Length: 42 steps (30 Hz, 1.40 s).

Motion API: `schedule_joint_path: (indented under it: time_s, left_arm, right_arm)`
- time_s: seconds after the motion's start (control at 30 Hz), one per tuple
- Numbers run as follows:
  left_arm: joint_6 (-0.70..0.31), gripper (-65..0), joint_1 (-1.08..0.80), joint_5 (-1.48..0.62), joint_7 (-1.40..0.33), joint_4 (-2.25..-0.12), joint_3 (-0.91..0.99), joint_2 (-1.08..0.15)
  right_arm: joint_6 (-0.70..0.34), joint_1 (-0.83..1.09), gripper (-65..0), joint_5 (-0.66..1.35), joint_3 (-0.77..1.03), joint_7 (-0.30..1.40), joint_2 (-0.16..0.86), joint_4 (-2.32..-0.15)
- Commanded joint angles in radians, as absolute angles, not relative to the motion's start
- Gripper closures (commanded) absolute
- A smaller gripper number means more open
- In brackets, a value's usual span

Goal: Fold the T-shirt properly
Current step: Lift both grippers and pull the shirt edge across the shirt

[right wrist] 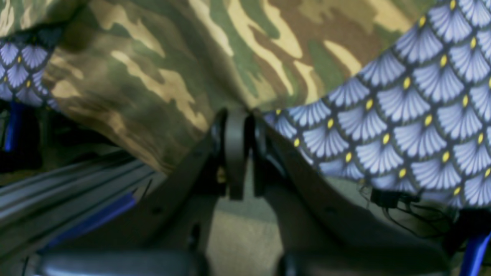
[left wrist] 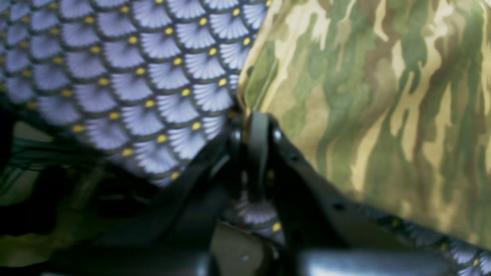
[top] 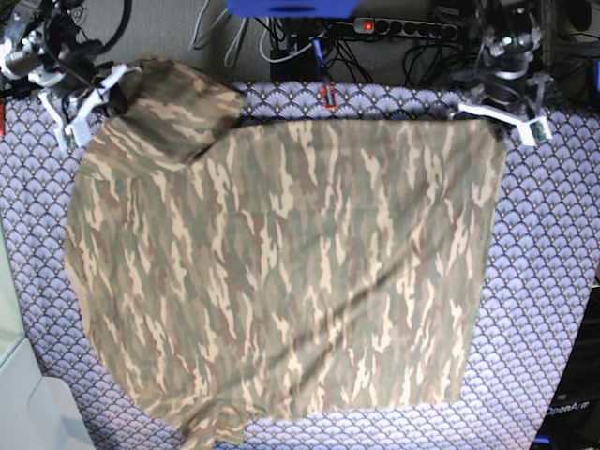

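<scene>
Both tools pinch camouflage T-shirt (top: 281, 272) corners.

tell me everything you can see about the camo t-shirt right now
The T-shirt is a large, soft-looking cloth shirt printed in tan, olive and brown streaks. It lies spread almost flat, with shallow creases, on the purple scale-patterned cloth. One sleeve is folded over at the base view's top left; a small flap of cloth sticks out at the bottom edge. The right gripper is shut on its edge at that top-left corner, and the left gripper is shut on the top-right corner.
</scene>
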State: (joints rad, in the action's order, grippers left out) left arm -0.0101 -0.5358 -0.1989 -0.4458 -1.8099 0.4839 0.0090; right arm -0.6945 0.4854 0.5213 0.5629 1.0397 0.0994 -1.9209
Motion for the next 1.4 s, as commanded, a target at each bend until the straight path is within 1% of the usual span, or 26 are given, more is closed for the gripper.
schedule_joint_path:
  time_s: [0.0,0.1,0.3,0.43,0.53,0.67,0.73,0.87,0.97,1.07,1.2,1.37]
  left_arm:
    - [-0.007,-0.6,-0.544,-0.194,-0.424,-1.834,0.489,-0.001]
    - [-0.007,-0.6,-0.565,-0.194,-0.424,-1.844,0.492,-0.005]
    - [-0.007,-0.6,-0.627,-0.194,-0.424,-1.899,0.529,-0.016]
    - [-0.007,-0.6,-0.631,-0.194,-0.424,-1.906,0.539,-0.016]
    - [-0.007,-0.6,-0.621,-0.189,-0.424,-1.908,0.538,-0.016]
    - [-0.007,-0.6,-0.541,-0.182,-0.424,-1.905,0.532,-0.016]
    - [-0.007,-0.6,-0.509,-0.182,-0.435,-1.900,0.530,-0.016]
    - [-0.007,-0.6,-0.401,-0.182,-0.587,-1.899,0.529,-0.016]
    - [-0.007,-0.5,-0.295,-0.182,-0.717,-1.896,0.529,-0.041]
    - [-0.007,-0.5,-0.211,-0.182,-0.797,-1.873,0.529,-0.067]
    - [-0.007,-0.5,-0.096,-0.182,-0.839,-1.811,0.529,-0.097]
    - [-0.007,-0.5,-0.012,-0.182,-0.837,-1.709,0.519,-0.110]
  right_arm:
    - [-0.698,0.501,0.0,0.535,0.567,1.013,0.107,-1.939]
    - [-0.698,0.532,0.0,0.535,0.567,0.981,0.088,-1.939]
    - [-0.698,0.581,0.0,0.533,0.568,0.941,0.087,-1.939]
    - [-0.698,0.596,0.0,0.533,0.568,0.900,0.091,-1.946]
    - [-0.698,0.581,0.0,0.533,0.579,0.901,0.093,-1.962]
    - [-0.698,0.481,0.0,0.526,0.591,0.914,0.097,-1.963]
    - [-0.698,0.438,0.0,0.526,0.591,0.955,0.119,-1.962]
    - [-0.698,0.337,0.0,0.526,0.590,1.027,0.142,-1.962]
    - [-0.698,0.271,0.0,0.526,0.581,1.032,0.160,-1.959]
    - [-0.698,0.220,0.0,0.524,0.579,1.033,0.163,-1.957]
    - [-0.698,0.125,0.0,0.524,0.561,1.092,0.194,-1.916]
    - [-0.698,0.015,0.0,0.524,0.490,1.090,0.236,-1.784]
